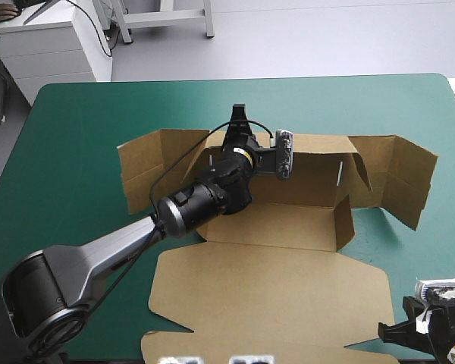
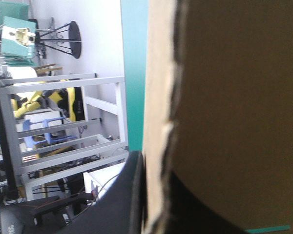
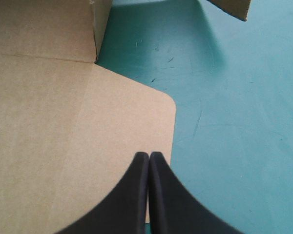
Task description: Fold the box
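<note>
The brown box lies in the middle of the table. Its far wall stands raised, with side flaps spread out at the left and right. The lid lies flat toward the near edge. My left gripper reaches over the base to the far wall's top edge. In the left wrist view the board's edge runs between its black fingers, so it is shut on the box. At the near right, my right gripper is shut and holds nothing, just above the lid's rounded corner.
Bare teal-green cover lies beside the lid's corner, under the right flap's tip. More cover shows to the left of the box. In the high view the right gripper sits near the table's near right corner.
</note>
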Controlling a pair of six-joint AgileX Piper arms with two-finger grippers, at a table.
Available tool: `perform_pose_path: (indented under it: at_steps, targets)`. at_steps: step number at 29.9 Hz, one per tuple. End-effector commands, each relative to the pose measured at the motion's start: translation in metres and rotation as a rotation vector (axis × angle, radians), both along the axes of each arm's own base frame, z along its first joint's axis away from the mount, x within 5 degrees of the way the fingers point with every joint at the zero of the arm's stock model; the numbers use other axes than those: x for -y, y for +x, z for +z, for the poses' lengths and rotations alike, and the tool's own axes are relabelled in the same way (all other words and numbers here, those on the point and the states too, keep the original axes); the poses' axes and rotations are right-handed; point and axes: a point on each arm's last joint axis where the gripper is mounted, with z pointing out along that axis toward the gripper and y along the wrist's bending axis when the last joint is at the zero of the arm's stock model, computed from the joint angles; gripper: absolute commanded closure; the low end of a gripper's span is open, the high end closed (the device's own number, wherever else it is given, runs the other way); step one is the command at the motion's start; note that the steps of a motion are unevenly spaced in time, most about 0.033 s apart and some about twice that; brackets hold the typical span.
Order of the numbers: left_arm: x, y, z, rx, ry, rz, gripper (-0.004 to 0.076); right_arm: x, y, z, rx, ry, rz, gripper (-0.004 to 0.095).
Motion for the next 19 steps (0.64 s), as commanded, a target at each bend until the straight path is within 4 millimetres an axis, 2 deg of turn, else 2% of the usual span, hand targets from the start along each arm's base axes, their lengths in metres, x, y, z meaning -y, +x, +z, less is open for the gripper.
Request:
perform_pose_path:
  at_steps: [1,6,10,14,19]
  targets:
    - [0.004,-0.016,0.028,0.175,-0.101,-0.021,0.0731,0.0,0.008,0.012,0.05,0.021,-0.029,0.0927]
    - [0.004,-0.023,0.015,0.272,-0.085,0.024,0.0731,0.001,0.008,0.03,0.108,0.019,-0.033,0.0927]
    - [0.004,-0.028,0.005,0.278,-0.062,0.031,0.0731,0.001,0.013,0.052,0.176,0.02,-0.036,0.0927]
    - [0.004,-0.031,-0.005,0.275,-0.061,0.036,0.0731,0.0,0.024,0.08,0.206,0.02,-0.036,0.0927]
    - [0.005,-0.037,-0.007,0.285,-0.075,0.062,0.0731,-0.001,0.048,0.124,0.272,-0.018,-0.041,0.0927]
